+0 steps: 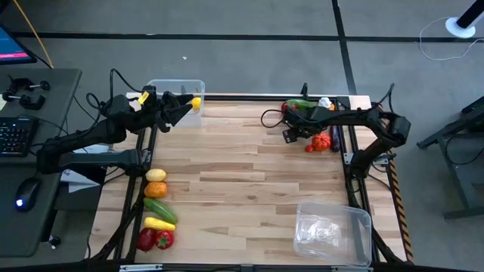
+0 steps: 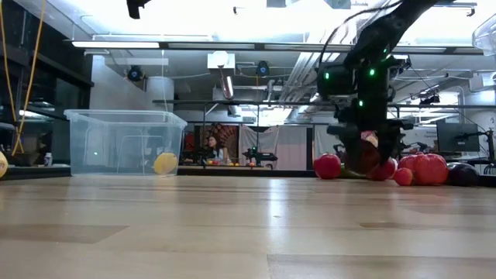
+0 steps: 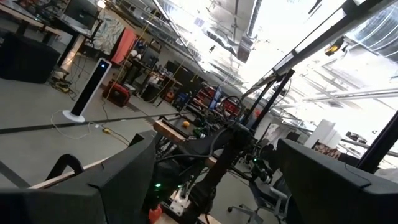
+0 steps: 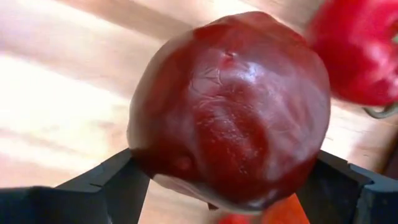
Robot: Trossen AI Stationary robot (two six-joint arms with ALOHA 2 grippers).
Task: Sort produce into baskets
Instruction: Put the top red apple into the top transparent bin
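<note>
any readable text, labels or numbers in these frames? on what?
None readable.
Monitor at the left edge of the high view: glowing screen, content too small to read.
Keyboard: key legends too small.
Tub, produce pile, apple: no markings show.

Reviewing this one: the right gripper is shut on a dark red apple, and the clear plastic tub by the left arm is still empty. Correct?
Not quite. That clear plastic tub already holds one round yellow fruit, as the high view shows. The rest stands: the right gripper is shut on the dark red apple.
</note>
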